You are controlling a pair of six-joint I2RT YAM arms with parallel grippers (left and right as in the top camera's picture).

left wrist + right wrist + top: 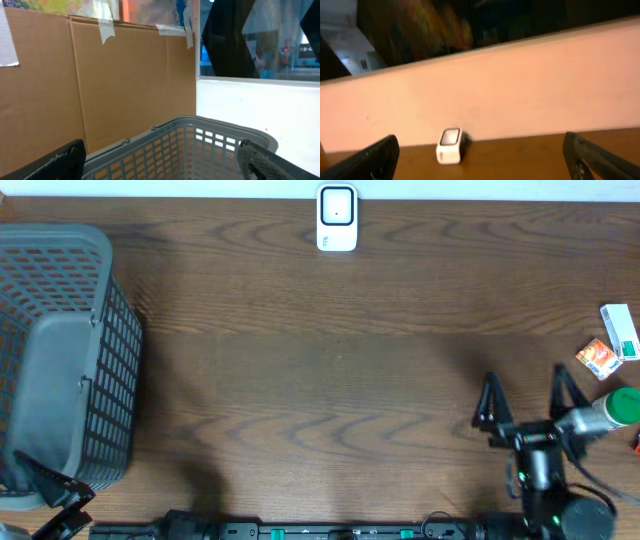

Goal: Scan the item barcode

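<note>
Three small goods are seen at the right edge of the table [320, 380], to the right of the right claw [527, 388]. A white and green box [620, 330] is set farthest forward, an orange packet [598, 357] lies just beside it, and a green-capped bottle [612, 410] is stood close by the claw's right finger; whether it touches cannot be told. The right claw is spread wide with nothing held. The white scanner [337, 218] is stood at the far edge, well ahead of that claw and to its left. The left claw [160, 150] is likewise spread wide, at the near end of a grey basket [60, 360], whose mesh rim is seen between its fingers.
</note>
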